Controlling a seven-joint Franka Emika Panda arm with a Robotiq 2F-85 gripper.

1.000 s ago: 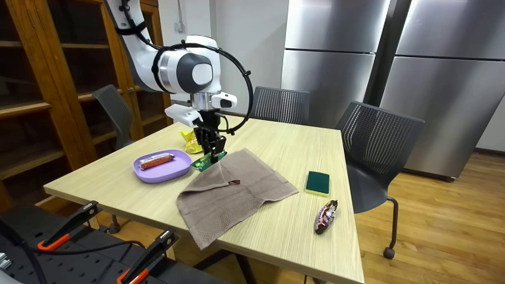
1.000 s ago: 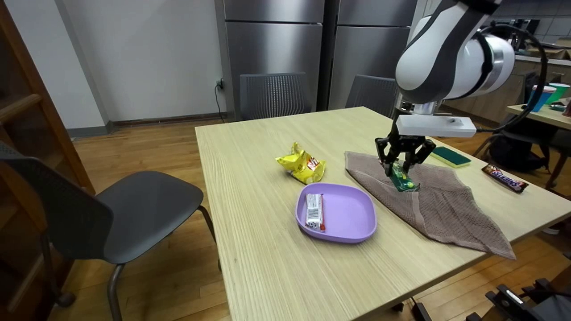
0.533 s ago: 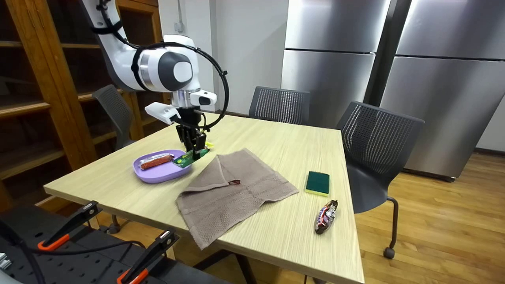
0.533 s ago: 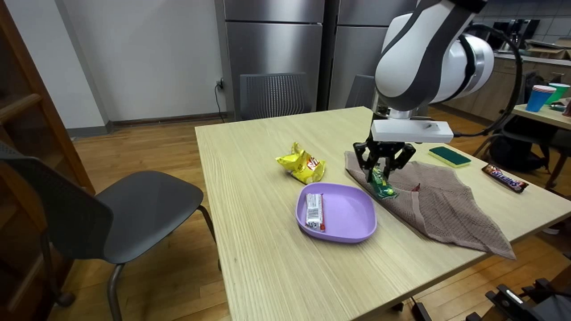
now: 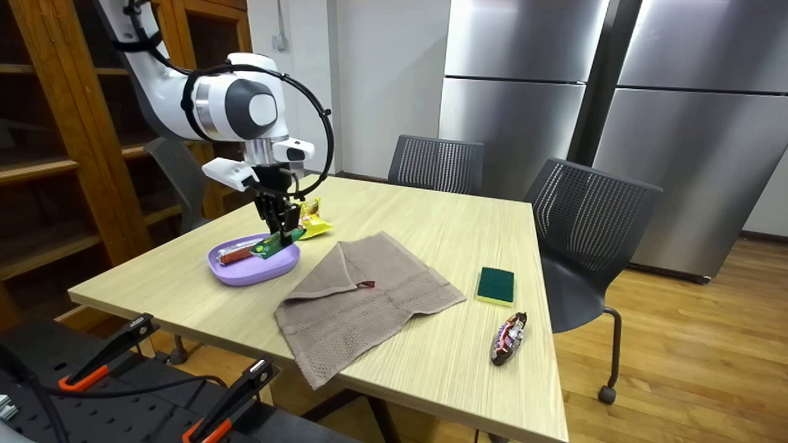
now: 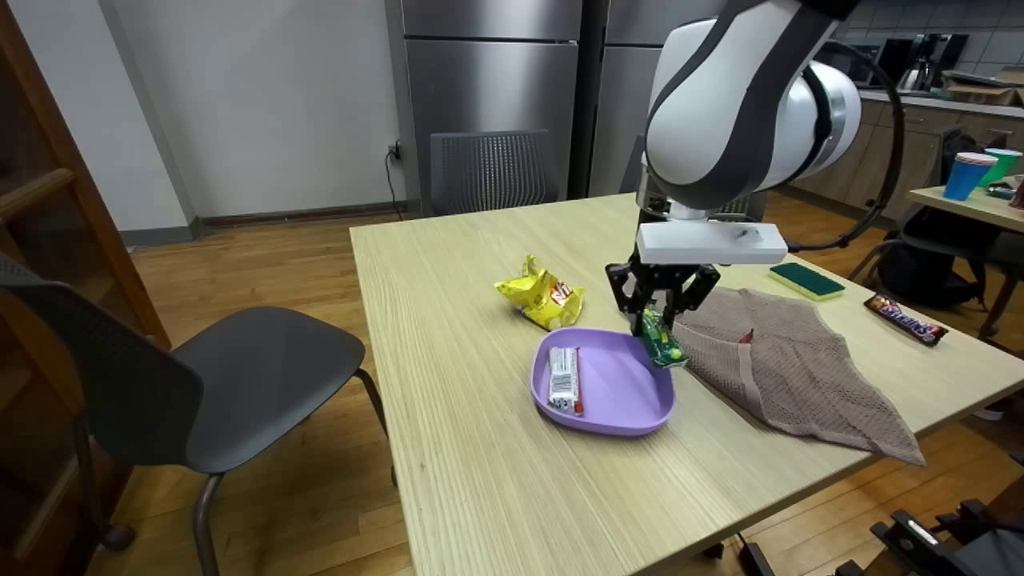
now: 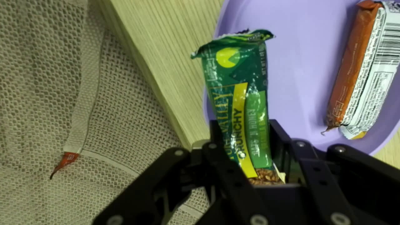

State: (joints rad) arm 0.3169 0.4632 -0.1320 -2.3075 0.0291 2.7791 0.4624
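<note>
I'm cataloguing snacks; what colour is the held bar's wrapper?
The bar is wrapped mostly in green, with some yellow; the wrist view shows it best.

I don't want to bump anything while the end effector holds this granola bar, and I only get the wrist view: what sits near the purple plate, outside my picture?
Observer: A yellow snack bag sits on the table close to the purple plate.
Operator: And does the towel lie wholly on the table?
Observer: No, both exterior views show one corner hanging past the edge.
Operator: Anything on the towel's other side, away from the purple plate?
Observer: Yes, a green-and-yellow sponge and a Snickers bar lie there.
</note>
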